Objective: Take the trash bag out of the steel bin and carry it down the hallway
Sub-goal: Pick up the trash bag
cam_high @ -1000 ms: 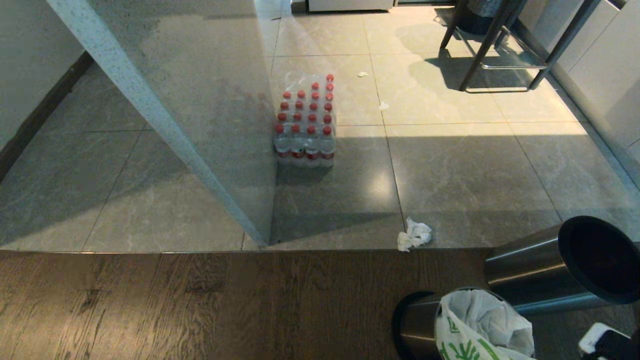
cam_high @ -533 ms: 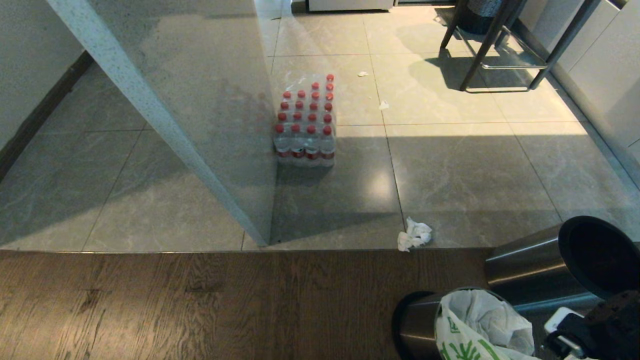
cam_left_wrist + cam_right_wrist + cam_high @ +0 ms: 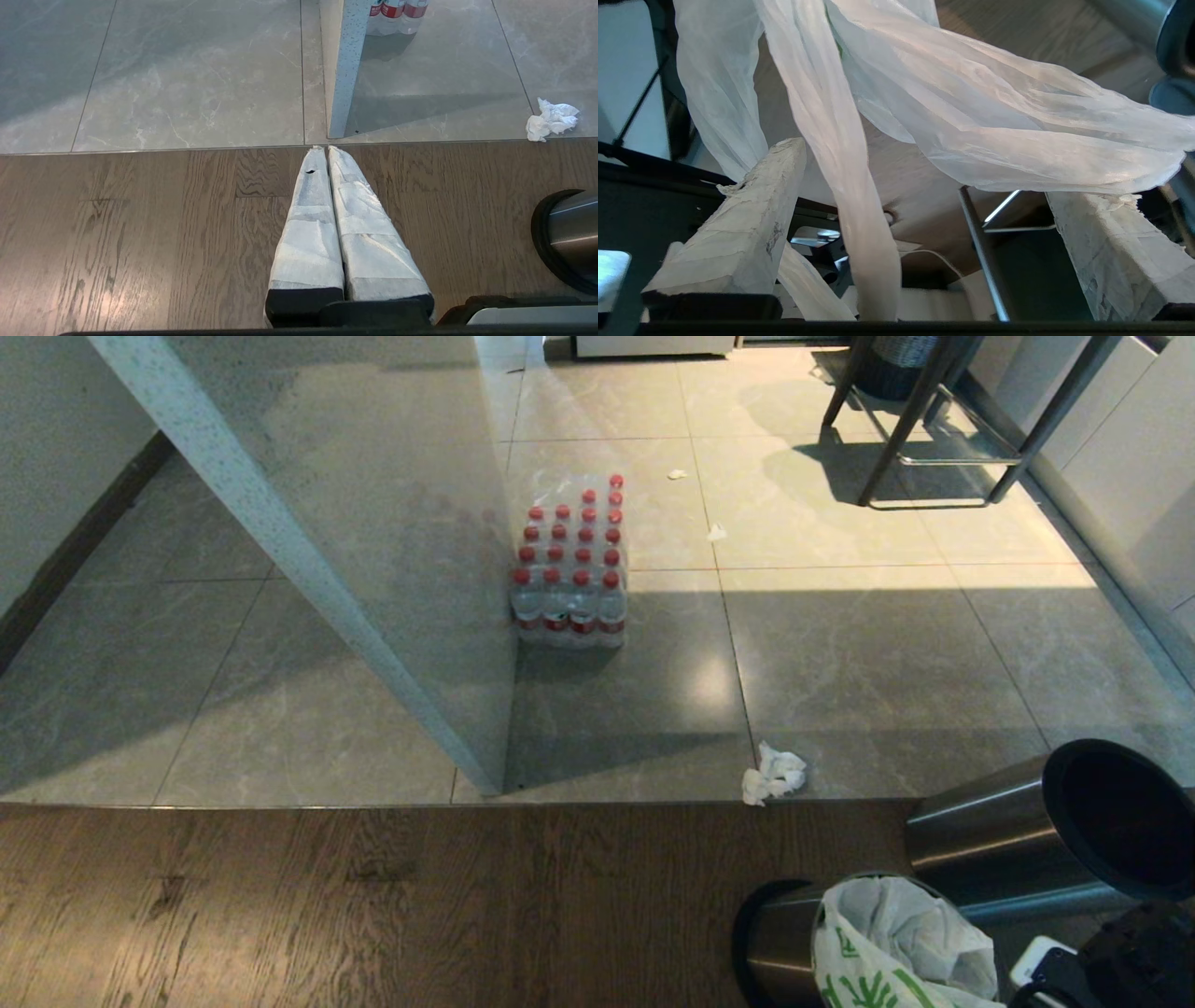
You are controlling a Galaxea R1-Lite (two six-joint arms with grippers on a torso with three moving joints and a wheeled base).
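Tissue point(image 3: 773, 773) lies near steel bin point(image 3: 780, 943); another bin point(image 3: 1027, 840) stands upright.

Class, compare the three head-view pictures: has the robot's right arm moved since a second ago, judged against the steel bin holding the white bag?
Yes. The right gripper has come further into view at the lower right corner, moving toward the trash bag in the unmoved steel bin.

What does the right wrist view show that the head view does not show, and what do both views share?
Only the right wrist view shows the right gripper with its padded fingers wide open, and a twisted loop handle of the trash bag hanging between them. The head view shows the pack of red-capped bottles, the crumpled tissue and the second, upright bin. Both show the white trash bag and wooden floor.
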